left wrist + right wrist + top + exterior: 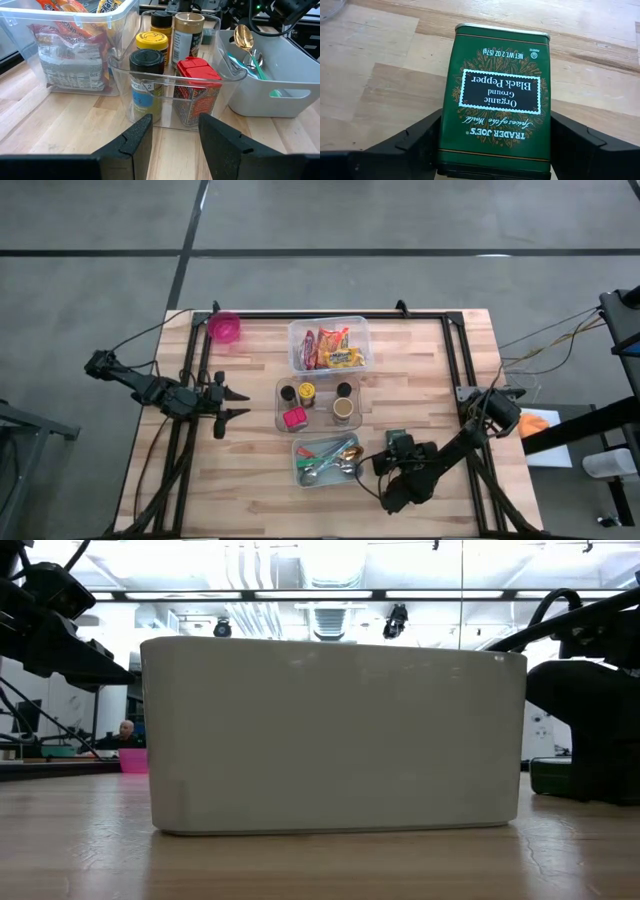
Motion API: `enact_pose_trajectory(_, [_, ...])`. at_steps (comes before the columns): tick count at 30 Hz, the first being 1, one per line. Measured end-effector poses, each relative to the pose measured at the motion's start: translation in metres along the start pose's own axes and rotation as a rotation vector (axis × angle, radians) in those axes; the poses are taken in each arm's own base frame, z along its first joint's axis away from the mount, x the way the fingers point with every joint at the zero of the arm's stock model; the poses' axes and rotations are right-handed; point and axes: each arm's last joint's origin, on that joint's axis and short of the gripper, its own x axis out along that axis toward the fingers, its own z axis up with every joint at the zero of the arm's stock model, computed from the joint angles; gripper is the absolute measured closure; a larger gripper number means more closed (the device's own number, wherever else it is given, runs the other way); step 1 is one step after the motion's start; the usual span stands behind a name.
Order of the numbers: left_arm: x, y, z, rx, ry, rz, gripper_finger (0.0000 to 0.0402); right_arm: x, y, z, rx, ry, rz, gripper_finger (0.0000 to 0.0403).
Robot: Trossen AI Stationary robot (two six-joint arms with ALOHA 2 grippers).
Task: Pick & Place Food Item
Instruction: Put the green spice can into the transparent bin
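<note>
A green black-pepper tin (495,95) sits between the fingers of my right gripper (495,142), which is shut on it at the table's near right (395,447). In the low view the tin (548,778) shows low on the wooden table (250,470). My left gripper (175,145) stands open at the table's left (238,402), pointing at a clear bin of spice jars (170,85) and touching nothing. My right gripper pinches the tin's two narrow sides (446,145) between its two fingers, at the end that carries the brand name. The fingers (415,142) come slanting down from the table's near right and run along the tin's length. Its lower part seems to rest on the table.
A clear bin of snack packets (328,345) stands at the far middle, the spice bin (318,402) at centre, and a pale bin with spoons (328,462) near the front, filling the low view (330,735). A pink cup (224,327) stands at the far left.
</note>
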Motion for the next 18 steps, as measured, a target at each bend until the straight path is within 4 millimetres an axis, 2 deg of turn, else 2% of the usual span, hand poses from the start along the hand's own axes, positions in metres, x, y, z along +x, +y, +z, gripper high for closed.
enact_pose_trajectory(6, [0.0,0.0,0.0,0.0,0.0,0.0,0.0238,-0.008,-0.004,0.007,-0.003,0.0,-0.017,0.0112])
enact_pose_trajectory(12, [0.0,0.0,0.0,0.0,0.0,0.0,0.0238,-0.038,-0.009,0.03,-0.023,-0.047,0.005,0.0111])
enact_pose_trajectory(18, [0.0,0.0,0.0,0.0,0.0,-0.001,0.0238,-0.073,-0.009,0.055,-0.07,-0.155,0.152,0.0111])
